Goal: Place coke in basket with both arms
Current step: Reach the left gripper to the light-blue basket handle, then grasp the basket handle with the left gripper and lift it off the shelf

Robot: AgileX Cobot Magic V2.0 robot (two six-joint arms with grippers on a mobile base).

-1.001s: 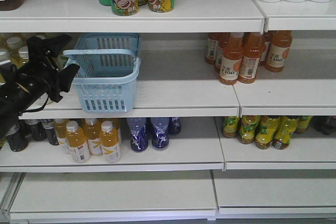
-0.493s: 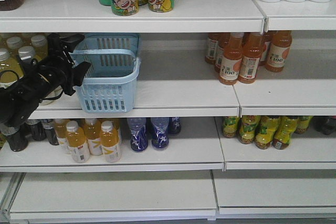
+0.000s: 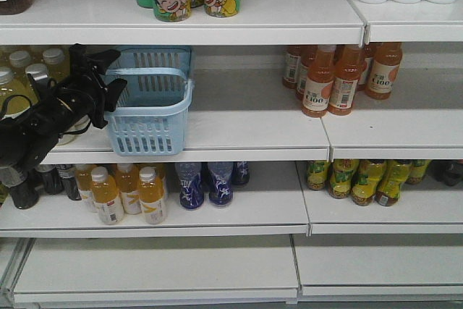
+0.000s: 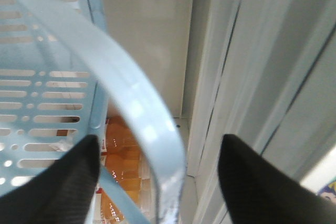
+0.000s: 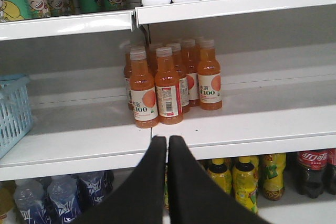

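Basket (image 3: 148,110) — light blue, slotted, upright on your middle shelf (image 3: 253,132), in the left bay. Coke bottles (image 5: 311,174), red-labelled, stand on the lower shelf at the far right of your right wrist view, well apart from the basket. Left gripper (image 3: 114,72) sits at the basket's left rim, jaws apart, with the handle (image 4: 134,103) running between them; you cannot tell whether they touch it. Right gripper (image 5: 168,140) has its fingers pressed together, holding nothing, facing the orange drink bottles (image 5: 170,85).
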